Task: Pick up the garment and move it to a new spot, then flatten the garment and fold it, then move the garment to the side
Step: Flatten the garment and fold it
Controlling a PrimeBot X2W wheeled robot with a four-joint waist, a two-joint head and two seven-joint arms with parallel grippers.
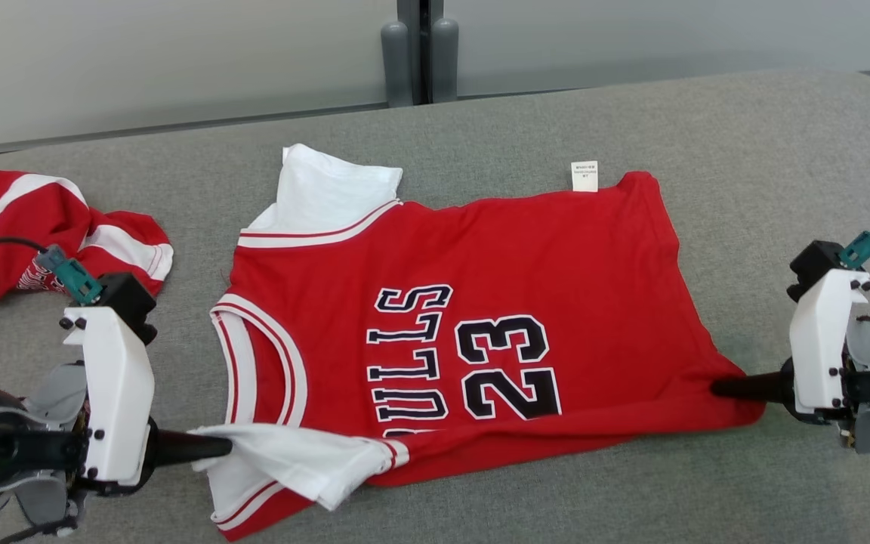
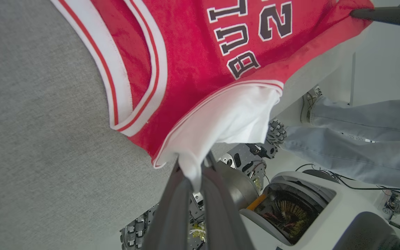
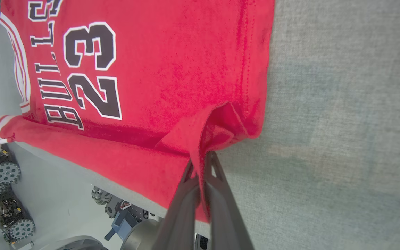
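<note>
A red jersey [image 1: 526, 272] with white sleeves and "BULLS 23" lettering lies spread on the grey table [image 1: 782, 128], its near long edge lifted and turned up. My left gripper [image 1: 212, 447] is shut on the near white sleeve [image 1: 291, 457], seen bunched between my fingers [image 2: 182, 194] in the left wrist view. My right gripper [image 1: 722, 387] is shut on the jersey's near hem corner [image 3: 203, 139], which folds up between the dark fingers [image 3: 186, 201]. The jersey [image 2: 200, 52] stretches between both grippers.
A second red and white garment [image 1: 35, 227] lies crumpled at the table's far left. A person's legs in light jeans [image 2: 352, 139] stand beside the table, above the robot's base. A grey post [image 1: 420, 53] rises behind the table's far edge.
</note>
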